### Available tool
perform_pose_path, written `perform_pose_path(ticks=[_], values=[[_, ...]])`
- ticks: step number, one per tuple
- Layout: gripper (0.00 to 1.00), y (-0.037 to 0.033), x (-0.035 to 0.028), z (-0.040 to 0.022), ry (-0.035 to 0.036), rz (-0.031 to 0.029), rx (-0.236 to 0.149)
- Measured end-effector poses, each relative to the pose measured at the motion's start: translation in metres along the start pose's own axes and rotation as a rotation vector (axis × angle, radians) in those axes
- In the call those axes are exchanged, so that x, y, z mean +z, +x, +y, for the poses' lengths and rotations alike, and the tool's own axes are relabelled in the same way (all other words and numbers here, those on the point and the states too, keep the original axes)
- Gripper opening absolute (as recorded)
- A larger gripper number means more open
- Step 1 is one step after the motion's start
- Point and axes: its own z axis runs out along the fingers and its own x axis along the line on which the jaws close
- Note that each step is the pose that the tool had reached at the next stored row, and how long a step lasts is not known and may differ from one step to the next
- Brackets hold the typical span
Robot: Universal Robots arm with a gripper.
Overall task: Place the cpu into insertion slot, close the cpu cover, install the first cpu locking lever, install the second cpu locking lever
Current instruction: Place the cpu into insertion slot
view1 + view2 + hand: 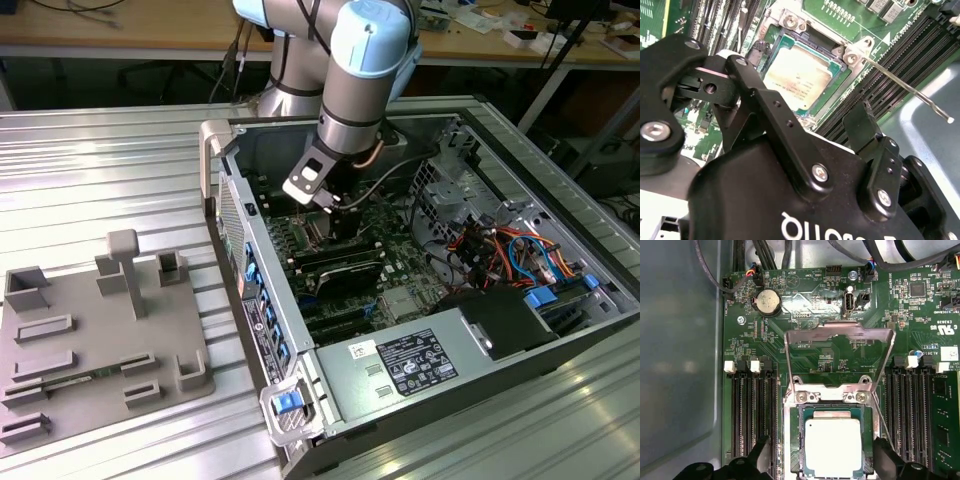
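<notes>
CPU (pixel 832 447) lies flat in the insertion slot (pixel 810 44), silver top face up, with the slot's dark rim showing around its edges in both wrist views. The CPU cover (pixel 840 331) is swung open: its metal frame stands back from the slot, over the green motherboard (pixel 805 270), and its window does not overlie the chip. A thin locking lever (pixel 905 87) runs out from a bracket at one corner of the slot and is lifted clear of the board.

The end effector (pixel 822 455) hangs just above the slot with its black fingers (pixel 862 125) spread wide, one on either side of the chip, holding nothing. Long black memory slots (pixel 752 415) flank the slot on both sides.

In the exterior view the arm (pixel 365 70) reaches down into an open computer case (pixel 300 330) lying on a ribbed metal counter (pixel 100 170). A grey fixture plate (pixel 90 340) sits beside the case, toward the exterior view's left.
</notes>
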Motion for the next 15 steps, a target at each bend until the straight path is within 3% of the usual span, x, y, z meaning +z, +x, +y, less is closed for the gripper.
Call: perform_pose_path(ticks=[5,10,13,15], values=[[0.88,0.0002,-0.0016,0.0001,-0.0001,0.0001,0.0],[0.69,0.0001,-0.0017,0.0002,0.0,0.0,0.0],[0.69,0.0001,-0.0016,0.0002,0.0,-0.0012,0.0],[0.69,0.0002,-0.003,0.0003,0.0,-0.0052,0.0]])
